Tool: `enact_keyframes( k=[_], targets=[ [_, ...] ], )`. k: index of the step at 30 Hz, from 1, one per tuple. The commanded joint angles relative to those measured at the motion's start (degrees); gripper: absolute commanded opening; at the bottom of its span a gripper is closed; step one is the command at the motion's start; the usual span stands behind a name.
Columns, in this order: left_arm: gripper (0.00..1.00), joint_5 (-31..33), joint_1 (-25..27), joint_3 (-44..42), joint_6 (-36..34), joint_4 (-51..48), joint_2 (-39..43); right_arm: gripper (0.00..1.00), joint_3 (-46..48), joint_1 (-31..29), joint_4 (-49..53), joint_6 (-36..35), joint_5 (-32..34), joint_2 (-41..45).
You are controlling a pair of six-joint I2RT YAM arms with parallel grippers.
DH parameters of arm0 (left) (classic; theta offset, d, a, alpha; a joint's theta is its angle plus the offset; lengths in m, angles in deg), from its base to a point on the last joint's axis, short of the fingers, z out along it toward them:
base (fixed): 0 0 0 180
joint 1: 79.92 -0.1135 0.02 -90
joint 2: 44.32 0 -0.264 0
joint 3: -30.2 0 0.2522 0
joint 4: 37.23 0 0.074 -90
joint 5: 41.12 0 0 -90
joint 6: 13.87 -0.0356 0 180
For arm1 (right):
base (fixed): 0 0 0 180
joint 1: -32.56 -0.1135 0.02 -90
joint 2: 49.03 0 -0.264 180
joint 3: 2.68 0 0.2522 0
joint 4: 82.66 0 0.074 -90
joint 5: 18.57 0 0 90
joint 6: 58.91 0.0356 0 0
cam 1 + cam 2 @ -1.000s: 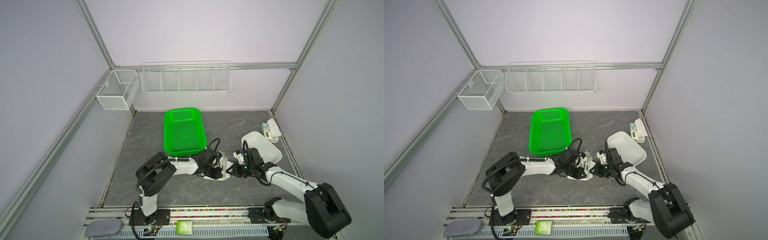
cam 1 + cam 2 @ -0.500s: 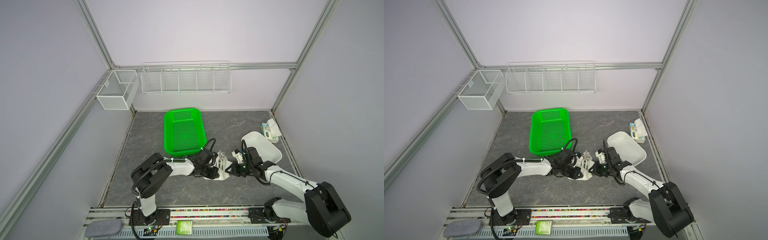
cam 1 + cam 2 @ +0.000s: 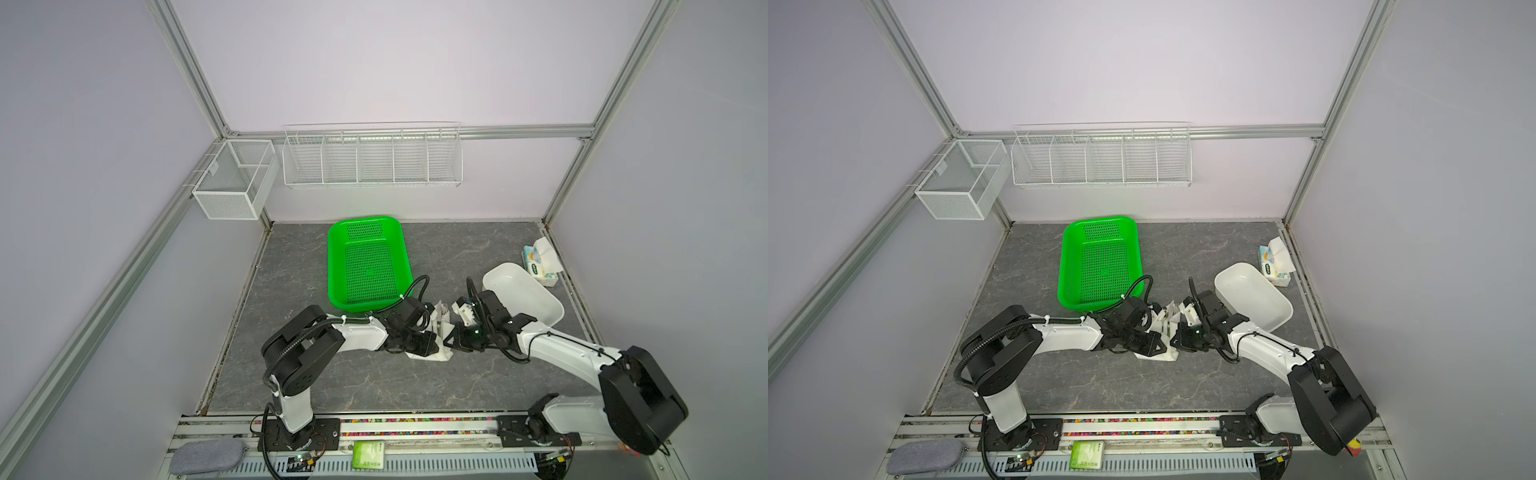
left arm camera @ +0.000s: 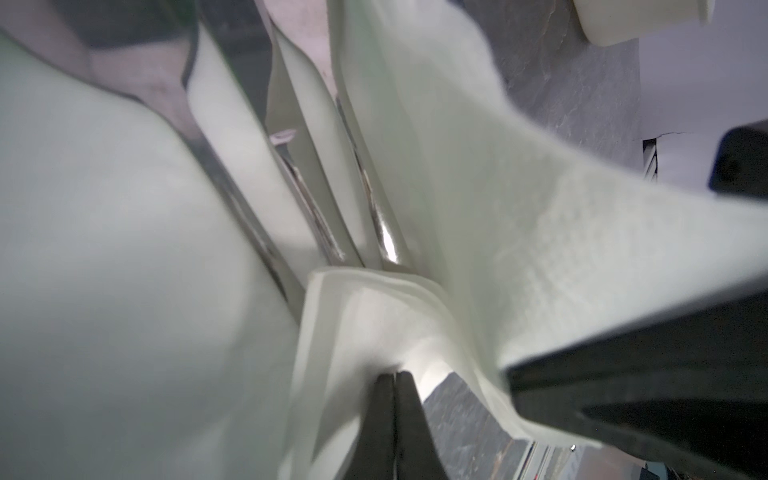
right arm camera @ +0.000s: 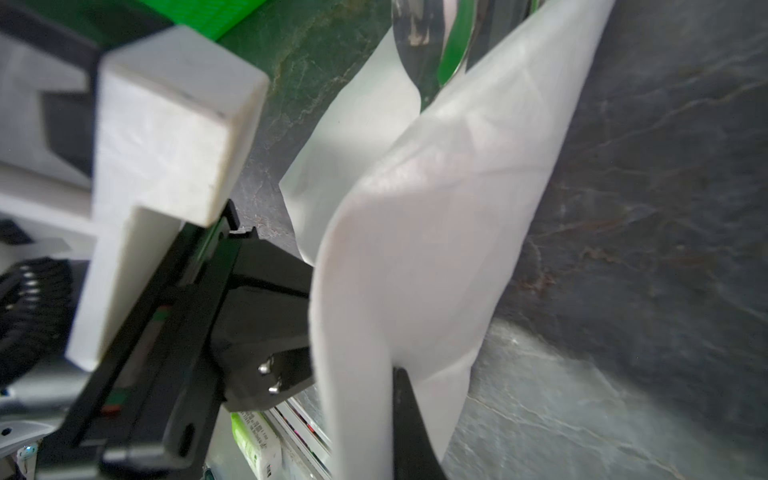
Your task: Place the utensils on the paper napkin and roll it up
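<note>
The white paper napkin lies mid-table between my two arms with its sides lifted up round the utensils. Fork tines stick out at its far end. In the left wrist view three shiny handles lie in the fold of the napkin, and my left gripper is shut on a napkin edge. In the right wrist view my right gripper is shut on the opposite napkin edge, one finger showing and its partner hidden behind the paper. The two grippers nearly touch.
A green perforated basket stands just behind the left arm. A white oval dish sits behind the right arm, with a blue-and-white tissue pack at the right wall. Wire racks hang on the back wall.
Both grippers stay shut on the napkin. Its sides have come up and closer together, the left arm has moved a little sideways, and the fork tines now show at the far end.
</note>
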Motion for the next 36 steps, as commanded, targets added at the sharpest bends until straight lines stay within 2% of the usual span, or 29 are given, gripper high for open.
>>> enact_keyframes(
  k=[1, 11, 19, 28, 36],
  targets=[
    [0.03, 0.6, -0.2, -0.9, 0.9, 1.5, -0.6, 0.06, -1.3, -1.2, 1.5, -1.6, 1.3, -1.1],
    [0.02, 0.5, -0.4, -1.5, 1.5, 2.3, 1.1, 0.07, -1.7, -2.0, 0.9, -1.9, 1.6, -3.7],
    [0.03, 3.3, -1.1, -2.5, 0.5, -3.5, 6.6, 0.07, -2.0, -2.1, 0.8, -2.0, 1.6, -4.9],
    [0.02, 1.8, -1.8, -3.9, 2.6, -0.2, 3.4, 0.08, -2.9, -2.4, 1.2, -2.1, 2.1, -4.9],
    [0.01, 2.0, -1.8, -3.9, 3.3, 0.8, 1.8, 0.10, -5.0, -4.1, 4.3, -3.4, 5.2, -6.0]
  ],
)
